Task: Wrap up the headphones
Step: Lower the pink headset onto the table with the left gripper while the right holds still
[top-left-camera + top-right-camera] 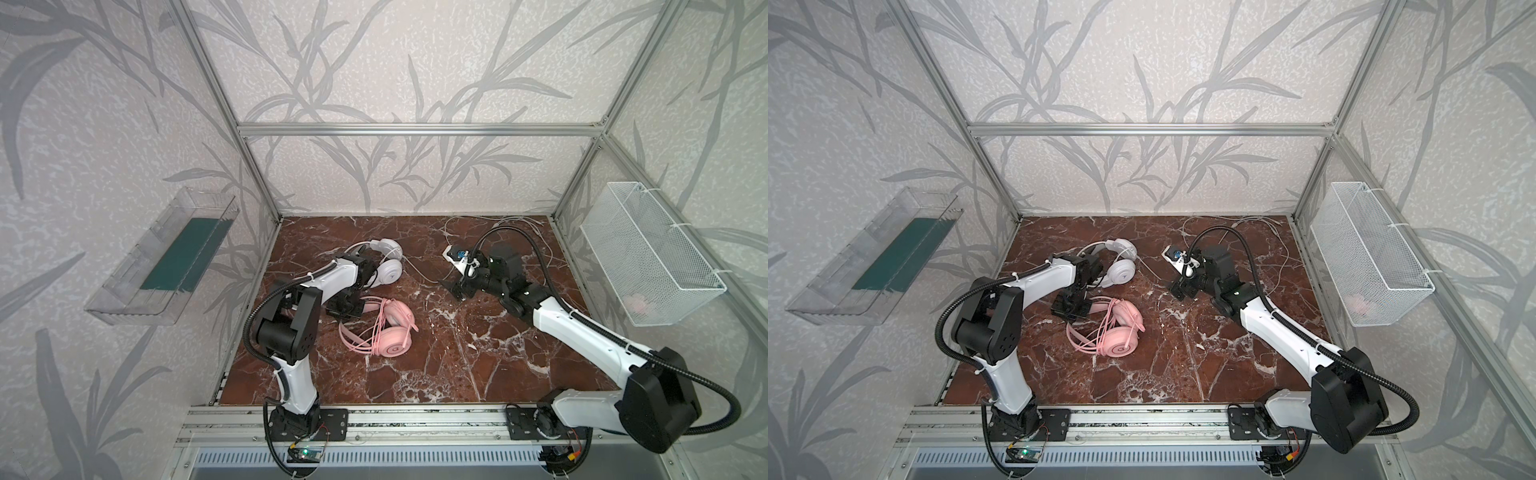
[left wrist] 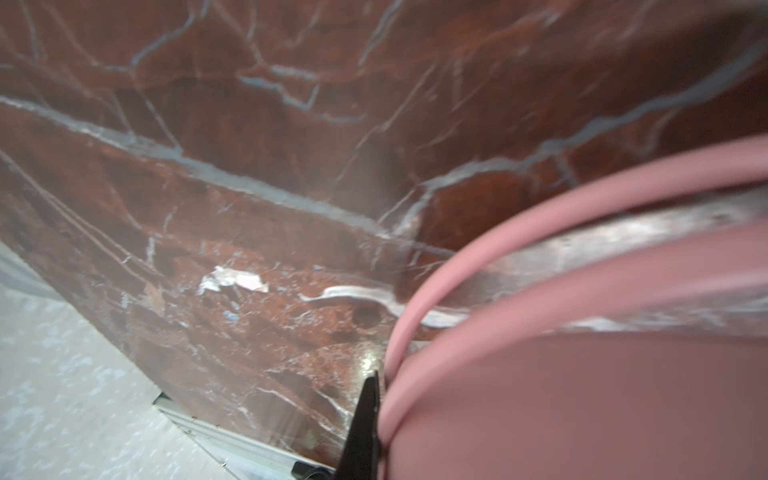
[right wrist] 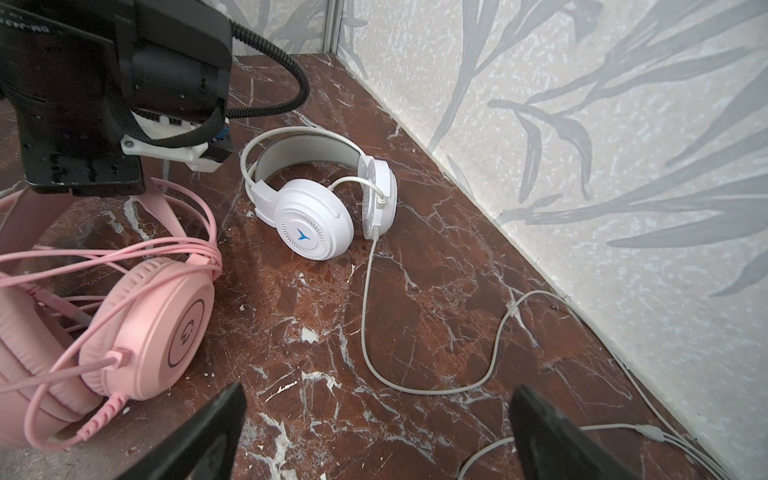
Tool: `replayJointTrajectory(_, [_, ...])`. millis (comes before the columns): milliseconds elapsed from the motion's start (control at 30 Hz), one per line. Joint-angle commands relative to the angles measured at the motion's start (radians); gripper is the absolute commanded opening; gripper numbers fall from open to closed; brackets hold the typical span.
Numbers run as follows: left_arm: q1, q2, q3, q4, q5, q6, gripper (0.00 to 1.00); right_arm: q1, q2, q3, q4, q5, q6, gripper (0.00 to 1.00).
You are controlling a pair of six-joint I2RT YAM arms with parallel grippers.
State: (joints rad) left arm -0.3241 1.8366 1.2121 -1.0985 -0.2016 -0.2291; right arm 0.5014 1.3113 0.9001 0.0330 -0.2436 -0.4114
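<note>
I see a pink headset (image 1: 392,338), a white headset (image 1: 388,270) with a blue emblem, my red-brown white-veined marble table (image 1: 457,353), pale walls (image 1: 374,62) with grey leaf print, a white mesh basket (image 1: 648,253)

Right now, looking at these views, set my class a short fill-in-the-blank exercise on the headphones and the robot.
The pink headphones have their cable wound round them; the ___ pair's trails loose. The right pincer stands ___. The mesh basket hangs on the ___ of both top views.
Missing words: white; open; right.
</note>
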Motion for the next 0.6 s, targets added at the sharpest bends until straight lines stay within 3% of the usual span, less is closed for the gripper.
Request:
replayJointTrajectory(0, [0.032,-0.039,-0.030,-0.069,-0.091,0.031,0.00,-0.006,0.006,0.003,0.027,-0.003,0.013,0.99])
replayJointTrajectory(233, [0.070,-0.039,-0.044,-0.053,-0.111,0.019,0.01,-0.006,0.011,0.003,0.034,-0.006,0.012,0.99])
replayJointTrajectory(567, [0.076,-0.024,-0.049,-0.056,-0.104,0.019,0.31,-0.012,0.001,-0.007,0.031,-0.002,0.004,0.99])
